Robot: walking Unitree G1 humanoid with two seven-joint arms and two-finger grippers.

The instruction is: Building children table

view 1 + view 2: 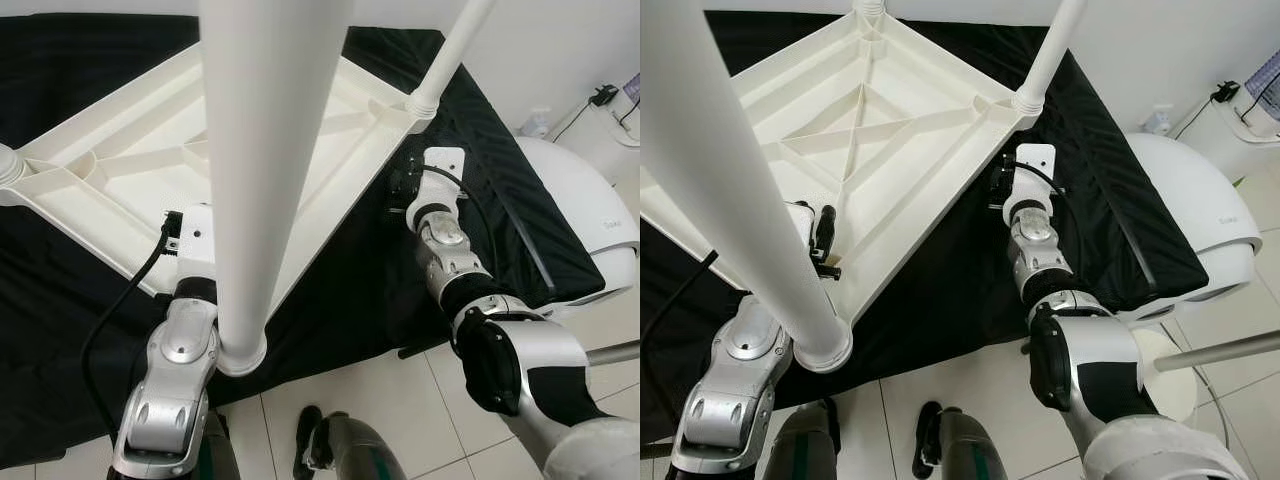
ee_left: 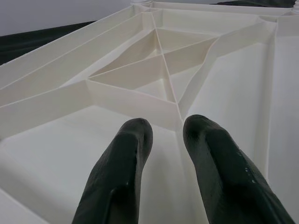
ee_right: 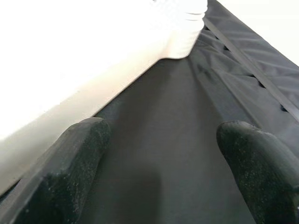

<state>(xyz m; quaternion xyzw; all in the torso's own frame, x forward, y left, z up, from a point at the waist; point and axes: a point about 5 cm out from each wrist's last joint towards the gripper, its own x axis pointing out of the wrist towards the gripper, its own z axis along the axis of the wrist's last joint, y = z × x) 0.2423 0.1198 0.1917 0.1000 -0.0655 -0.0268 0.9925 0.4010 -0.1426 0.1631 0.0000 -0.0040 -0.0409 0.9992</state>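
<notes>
A white plastic children's table [image 1: 890,110] lies upside down on a black cloth [image 1: 60,260], its ribbed underside facing up. White legs stand up from its corners: one close to the camera [image 1: 260,150], one at the right corner [image 1: 445,60]. My left gripper [image 1: 823,235] hovers over the underside near the close leg; its fingers [image 2: 135,140] are a little apart, with nothing between them. My right gripper [image 3: 161,130] stands wide open over the cloth, just beside the table's right edge, below the right corner socket [image 3: 187,23].
A white rounded appliance [image 1: 580,200] stands to the right of the cloth. Tiled floor [image 1: 380,390] lies in front, with my feet [image 1: 310,440] at the cloth's edge. A grey pole [image 1: 1220,350] sticks in at the lower right.
</notes>
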